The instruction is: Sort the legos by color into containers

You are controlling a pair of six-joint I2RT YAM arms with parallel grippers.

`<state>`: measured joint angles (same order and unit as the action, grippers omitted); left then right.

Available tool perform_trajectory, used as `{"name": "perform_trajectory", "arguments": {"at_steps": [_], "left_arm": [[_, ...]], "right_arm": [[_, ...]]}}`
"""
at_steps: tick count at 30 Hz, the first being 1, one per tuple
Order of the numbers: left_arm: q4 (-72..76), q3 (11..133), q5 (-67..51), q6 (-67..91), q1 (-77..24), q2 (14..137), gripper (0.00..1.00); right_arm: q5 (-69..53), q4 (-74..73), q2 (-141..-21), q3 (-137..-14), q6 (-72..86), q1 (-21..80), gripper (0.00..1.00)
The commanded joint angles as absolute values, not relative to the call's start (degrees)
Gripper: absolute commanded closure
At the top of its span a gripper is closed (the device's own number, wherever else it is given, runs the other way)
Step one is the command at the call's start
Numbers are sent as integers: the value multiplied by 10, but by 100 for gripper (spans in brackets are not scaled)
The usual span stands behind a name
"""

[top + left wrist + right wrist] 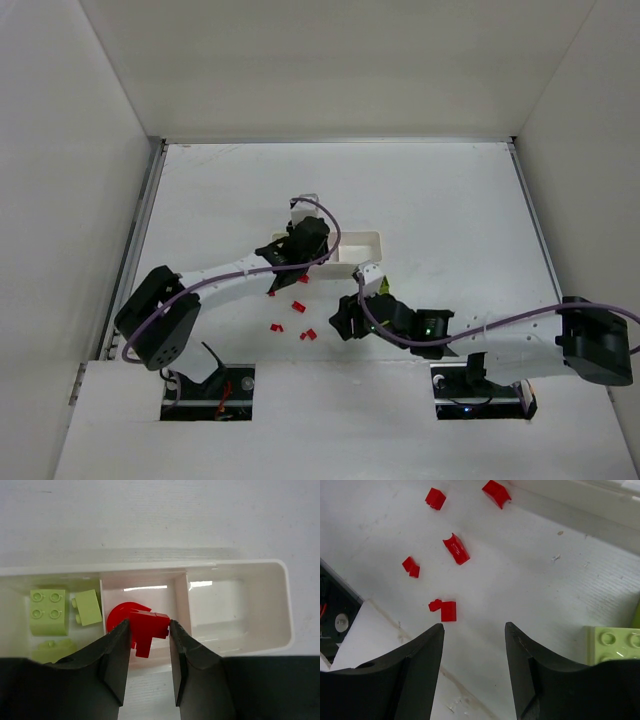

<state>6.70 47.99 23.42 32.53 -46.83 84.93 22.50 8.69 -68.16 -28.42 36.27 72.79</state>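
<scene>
The white three-compartment tray [235, 565] lies across the left wrist view, and in the top view [362, 243] it sits mid-table. Its left compartment holds three yellow-green bricks [48, 611], its middle one a rounded red piece [116, 614], and its right one is bare. My left gripper [148, 621] is opening around a red brick [145, 632] over the near wall of the middle compartment. My right gripper [474, 626] is open and empty, just above the table. Several red bricks [456, 548] lie ahead of it, the nearest [448, 611] by its left fingertip.
A yellow-green brick [612, 645] lies on the table right of my right gripper. The loose red bricks [298, 306] are scattered between the two arms. A cutout in the table's near edge [335, 615] lies to the left. White walls enclose the table.
</scene>
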Motion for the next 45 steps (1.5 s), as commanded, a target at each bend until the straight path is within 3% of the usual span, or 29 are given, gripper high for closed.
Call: {"name": "perform_trajectory", "arguments": {"at_steps": [1,4,9,19,31,40,45], "left_arm": [[95,512,225,308,-459,858,67],[97,514,222,308,-451,862,56],[101,505,221,308,-448,839,48],[78,414,225,327,-433,686,51],[-87,320,252,382,-442,522,65],[-271,309,272,441,-499,453,68],[-307,301,289,486,-550,465,66]], "right_arm": [[234,94,-685,-286,366,736,42],[228,99,-706,-295,362,742,42],[217,104,-756,-322,343,776,43],[211,112,-881,-393,296,827,48],[255,122,-965,-432,276,824,55],[282,115,-966,-436,278,808,80],[282,109,-953,-441,279,802,81]]}}
